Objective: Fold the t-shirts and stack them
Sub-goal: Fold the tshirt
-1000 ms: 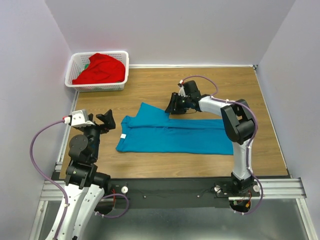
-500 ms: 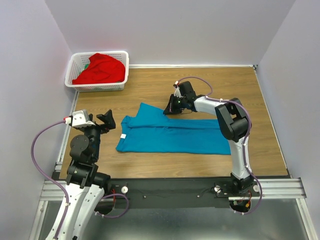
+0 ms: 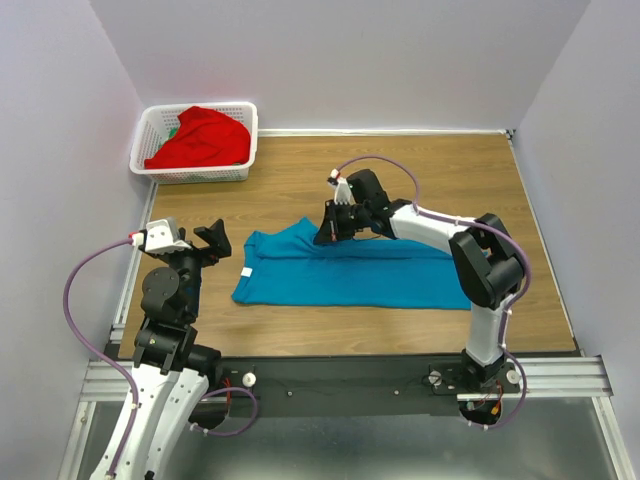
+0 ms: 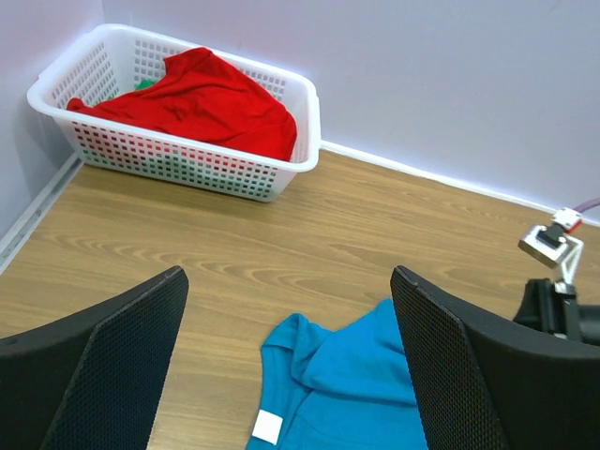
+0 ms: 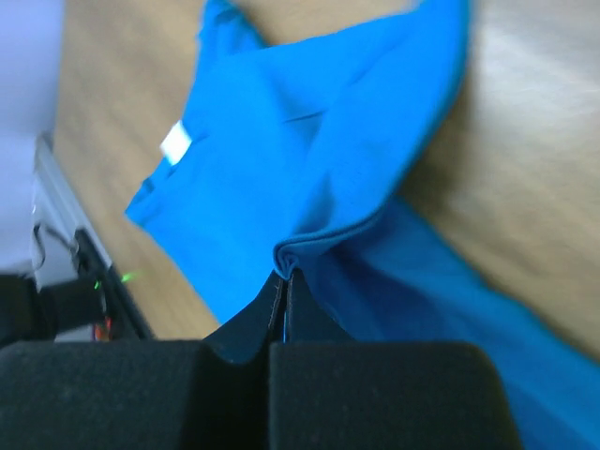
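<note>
A teal-blue t-shirt (image 3: 340, 278) lies partly folded along the middle of the table, collar end to the left. My right gripper (image 3: 325, 236) is shut on the hem of its upper sleeve, pinching a fold of blue cloth (image 5: 323, 246) and lifting it off the wood. The sleeve (image 4: 375, 352) stands raised in the right wrist view. A bright red t-shirt (image 3: 203, 137) is heaped in the white basket (image 3: 146, 127) at the back left. My left gripper (image 3: 213, 241) hangs open to the left of the blue shirt, holding nothing.
The basket (image 4: 281, 178) sits against the back wall in the left corner. Walls close in the table on three sides. A white tag (image 4: 267, 427) shows at the blue shirt's collar. Bare wood lies right of the right arm.
The right gripper closed on the blue shirt's sleeve and has pulled it leftward and toward the front, raising the cloth. The left arm has not moved.
</note>
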Robot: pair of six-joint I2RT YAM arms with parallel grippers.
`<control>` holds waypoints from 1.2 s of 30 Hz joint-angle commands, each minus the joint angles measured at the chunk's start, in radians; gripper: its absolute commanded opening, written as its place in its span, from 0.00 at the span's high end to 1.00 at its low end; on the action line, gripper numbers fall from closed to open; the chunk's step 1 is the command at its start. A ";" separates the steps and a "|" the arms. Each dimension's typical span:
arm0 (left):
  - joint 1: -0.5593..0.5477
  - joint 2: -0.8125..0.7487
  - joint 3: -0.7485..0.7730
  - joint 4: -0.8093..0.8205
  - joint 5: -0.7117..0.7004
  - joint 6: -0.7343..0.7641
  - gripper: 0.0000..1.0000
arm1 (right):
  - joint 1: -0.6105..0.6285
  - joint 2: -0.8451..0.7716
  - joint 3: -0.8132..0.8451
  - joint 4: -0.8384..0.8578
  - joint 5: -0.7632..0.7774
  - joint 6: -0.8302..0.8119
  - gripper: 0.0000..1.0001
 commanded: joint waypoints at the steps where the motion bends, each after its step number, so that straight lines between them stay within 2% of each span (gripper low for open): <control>1: -0.004 -0.001 -0.008 0.023 -0.046 -0.003 0.04 | 0.051 -0.052 -0.064 -0.022 -0.051 -0.058 0.99; 9: -0.004 -0.012 -0.005 0.019 -0.045 -0.003 0.04 | 0.134 -0.095 -0.168 -0.054 -0.007 -0.125 0.96; 17: -0.004 -0.038 -0.005 0.012 -0.036 -0.003 0.04 | 0.197 -0.150 -0.197 -0.092 0.068 -0.182 0.95; 19: -0.004 -0.036 -0.007 0.014 -0.029 -0.001 0.04 | 0.206 -0.155 -0.194 -0.114 0.062 -0.199 0.87; 21: -0.004 -0.036 -0.007 0.015 -0.028 0.000 0.04 | 0.209 -0.150 -0.187 -0.143 0.039 -0.216 0.70; 25: -0.004 -0.036 -0.005 0.015 -0.025 0.000 0.04 | 0.207 -0.172 -0.190 -0.160 0.128 -0.194 0.55; 29: -0.004 -0.036 -0.007 0.015 -0.023 0.000 0.04 | 0.206 -0.227 -0.179 -0.163 0.272 -0.153 0.51; 36: -0.004 -0.027 -0.005 0.020 -0.014 0.005 0.04 | 0.171 -0.170 -0.075 -0.160 0.285 -0.157 0.49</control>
